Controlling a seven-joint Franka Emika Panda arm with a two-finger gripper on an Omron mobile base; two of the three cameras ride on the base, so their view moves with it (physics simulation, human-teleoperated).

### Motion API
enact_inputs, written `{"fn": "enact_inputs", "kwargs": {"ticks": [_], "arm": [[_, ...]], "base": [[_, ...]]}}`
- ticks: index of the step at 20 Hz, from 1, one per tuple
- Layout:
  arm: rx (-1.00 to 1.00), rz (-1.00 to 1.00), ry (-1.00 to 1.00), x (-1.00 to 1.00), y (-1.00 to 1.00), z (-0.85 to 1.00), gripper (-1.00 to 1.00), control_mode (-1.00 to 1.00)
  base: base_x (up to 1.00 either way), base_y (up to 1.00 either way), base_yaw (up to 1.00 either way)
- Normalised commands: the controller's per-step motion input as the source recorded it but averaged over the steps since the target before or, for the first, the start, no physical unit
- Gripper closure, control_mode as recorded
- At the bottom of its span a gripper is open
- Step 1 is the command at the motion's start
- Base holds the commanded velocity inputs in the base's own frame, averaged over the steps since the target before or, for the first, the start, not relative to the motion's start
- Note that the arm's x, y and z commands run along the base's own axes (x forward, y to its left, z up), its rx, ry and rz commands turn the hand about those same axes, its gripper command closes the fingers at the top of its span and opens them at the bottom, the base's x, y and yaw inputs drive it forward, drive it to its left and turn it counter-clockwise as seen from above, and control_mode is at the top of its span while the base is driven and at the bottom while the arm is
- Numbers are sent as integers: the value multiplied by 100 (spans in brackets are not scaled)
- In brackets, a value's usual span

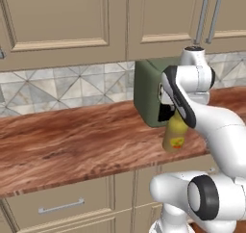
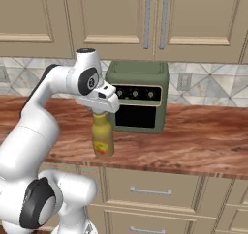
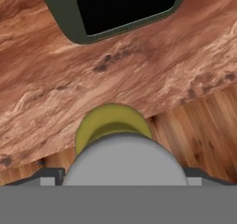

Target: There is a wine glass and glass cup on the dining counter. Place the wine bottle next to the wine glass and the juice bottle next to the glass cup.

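The juice bottle, yellow with a pale label marked in red, is held upright in the air over the front edge of the wall counter. My gripper hangs straight above it, with its jaws closed around the bottle's top. In the left base view the juice bottle shows below the gripper. Looking down from the hand, the bottle's grey cap and yellow shoulder sit between my fingertips. The wine bottle, wine glass, glass cup and dining counter are out of view.
An olive-green countertop oven with a dark door stands just behind the bottle, against the tiled backsplash. Beige wall cabinets hang above, and drawers sit below. The counter stretches left; wooden floor lies beyond its front edge.
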Motion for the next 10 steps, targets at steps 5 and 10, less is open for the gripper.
{"fn": "enact_inputs", "kwargs": {"ticks": [5,10], "arm": [[0,0,0,0,0,0,100,100],[0,0,0,0,0,0,100,100]], "base": [[-66,2,2],[-47,9,43]]}}
